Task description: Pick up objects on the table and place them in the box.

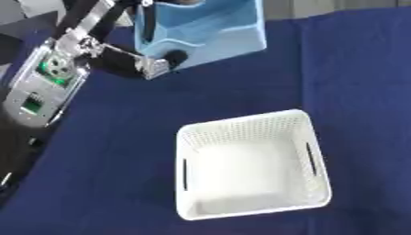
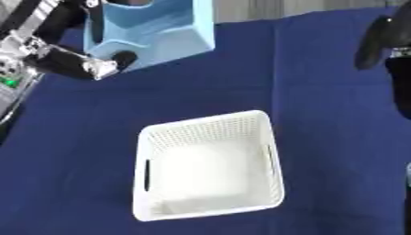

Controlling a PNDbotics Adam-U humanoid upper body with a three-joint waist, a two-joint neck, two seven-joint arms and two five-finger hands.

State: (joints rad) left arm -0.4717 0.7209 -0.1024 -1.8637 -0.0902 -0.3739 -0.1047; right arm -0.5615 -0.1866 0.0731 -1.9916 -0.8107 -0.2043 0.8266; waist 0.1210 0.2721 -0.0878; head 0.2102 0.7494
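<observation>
The robot's left hand (image 1: 152, 64) reaches in from the upper left, its black thumb and fingers curled around the lower edge of a single light blue plastic container (image 1: 205, 30), an open-topped bin with a sloped front cut-out. One dark fingertip presses against the bin's front wall while other fingers rise inside the bin along its left wall, so the hand is grasping the container, which is held tilted near the far edge of the table and appears lifted off the cloth, though contact underneath cannot be confirmed. The silver and black forearm (image 1: 48, 78) behind the hand runs down toward the lower left, with small green lights showing on its casing. The right hand (image 2: 377, 41) appears only in the right eye view, at the upper right edge, as dark shapes hanging over the cloth; whether its fingers are curled or relaxed cannot be told. Nearer the camera, well apart from the blue container, sits one white perforated plastic basket (image 1: 309, 137) with a slot handle on each of two opposite sides; nothing lies inside it. Everything rests over one dark blue tablecloth (image 1: 104, 151) covering the table.
</observation>
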